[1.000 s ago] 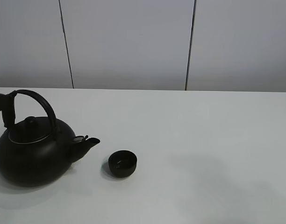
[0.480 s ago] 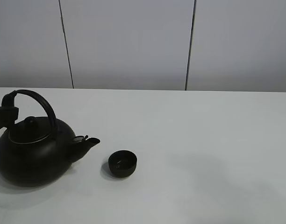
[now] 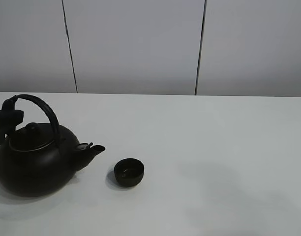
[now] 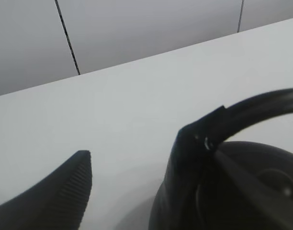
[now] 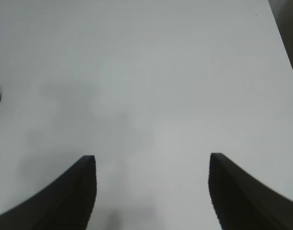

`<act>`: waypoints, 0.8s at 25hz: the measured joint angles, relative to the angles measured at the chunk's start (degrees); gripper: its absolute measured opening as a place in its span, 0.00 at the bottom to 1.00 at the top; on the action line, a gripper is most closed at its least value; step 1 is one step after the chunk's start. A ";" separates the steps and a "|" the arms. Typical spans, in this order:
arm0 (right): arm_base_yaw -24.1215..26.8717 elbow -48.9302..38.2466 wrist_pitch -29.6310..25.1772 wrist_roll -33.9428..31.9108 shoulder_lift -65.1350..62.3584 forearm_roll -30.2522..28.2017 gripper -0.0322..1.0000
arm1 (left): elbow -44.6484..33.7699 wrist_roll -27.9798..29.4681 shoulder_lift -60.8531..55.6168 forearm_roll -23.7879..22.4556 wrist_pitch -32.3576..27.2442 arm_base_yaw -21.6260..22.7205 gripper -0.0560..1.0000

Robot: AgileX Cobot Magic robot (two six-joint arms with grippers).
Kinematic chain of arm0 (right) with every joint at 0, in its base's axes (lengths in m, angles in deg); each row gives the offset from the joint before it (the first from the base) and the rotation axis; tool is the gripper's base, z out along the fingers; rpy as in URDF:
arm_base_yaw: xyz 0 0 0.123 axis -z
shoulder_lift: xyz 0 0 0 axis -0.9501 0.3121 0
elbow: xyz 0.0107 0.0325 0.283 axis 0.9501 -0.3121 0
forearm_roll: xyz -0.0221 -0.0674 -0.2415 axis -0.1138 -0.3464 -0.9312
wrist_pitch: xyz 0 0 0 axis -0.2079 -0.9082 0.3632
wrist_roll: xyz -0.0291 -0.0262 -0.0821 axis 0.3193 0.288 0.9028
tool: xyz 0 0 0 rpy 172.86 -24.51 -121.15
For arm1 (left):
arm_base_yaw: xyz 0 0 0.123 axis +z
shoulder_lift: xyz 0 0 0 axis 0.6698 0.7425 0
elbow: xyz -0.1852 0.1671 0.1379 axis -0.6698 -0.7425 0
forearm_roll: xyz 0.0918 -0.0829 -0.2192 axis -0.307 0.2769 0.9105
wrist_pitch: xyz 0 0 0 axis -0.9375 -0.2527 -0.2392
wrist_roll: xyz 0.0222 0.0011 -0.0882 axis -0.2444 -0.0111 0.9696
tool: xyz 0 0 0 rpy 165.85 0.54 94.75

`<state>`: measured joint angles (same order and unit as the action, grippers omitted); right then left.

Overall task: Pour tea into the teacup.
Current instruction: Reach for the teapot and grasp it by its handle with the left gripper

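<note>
The left hand point(image 3: 7, 119) is at the end of the kettle point(image 3: 35, 162) handle point(image 3: 45, 107) away from the spout point(image 3: 95, 148). It is loose and not gripping yet. The spout points right at the teacup point(image 3: 129, 172), just beside it on the white worktop point(image 3: 224, 147). The right hand point(image 5: 151, 160) is partly open, farther off. A grey wall point(image 3: 135, 44) stands behind.

No readable text, label or number anywhere (all 3 views).
</note>
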<state>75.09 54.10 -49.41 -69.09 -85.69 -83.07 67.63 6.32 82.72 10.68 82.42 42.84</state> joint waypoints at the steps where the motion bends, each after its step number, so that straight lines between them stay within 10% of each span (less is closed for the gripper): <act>1: 0.00 0.00 -0.07 0.00 0.00 0.00 0.48 | 0.37 0.00 0.00 0.00 0.08 0.00 0.50; 16: 0.00 0.00 -0.07 0.00 0.00 0.00 0.48 | 1.52 0.22 0.00 -3.38 0.21 0.00 0.44; 20: 0.00 0.00 -0.07 0.00 0.00 0.00 0.48 | 2.31 0.71 0.00 -5.82 0.33 0.00 0.26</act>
<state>75.09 54.10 -49.48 -69.09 -85.69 -83.07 69.95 7.04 82.72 4.85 82.75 42.84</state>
